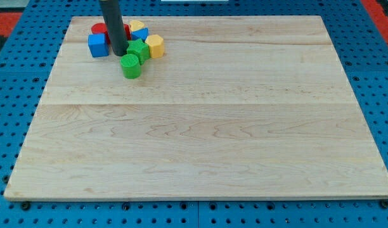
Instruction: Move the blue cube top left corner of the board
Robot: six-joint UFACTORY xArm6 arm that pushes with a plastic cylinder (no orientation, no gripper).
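The blue cube (98, 45) sits near the top left corner of the wooden board (200, 126). My tip (120, 54) rests on the board just right of the blue cube, between it and a green star-like block (139, 50). The rod rises from there out of the view's top. A red block (100, 29) lies just above the blue cube, partly hidden by the rod.
A green cylinder (130, 66) lies below and right of my tip. A yellow hexagonal block (155, 45) sits right of the green star. Another yellow block (137, 26) and a second blue block (140, 35) lie behind the cluster. A blue pegboard (16, 95) surrounds the board.
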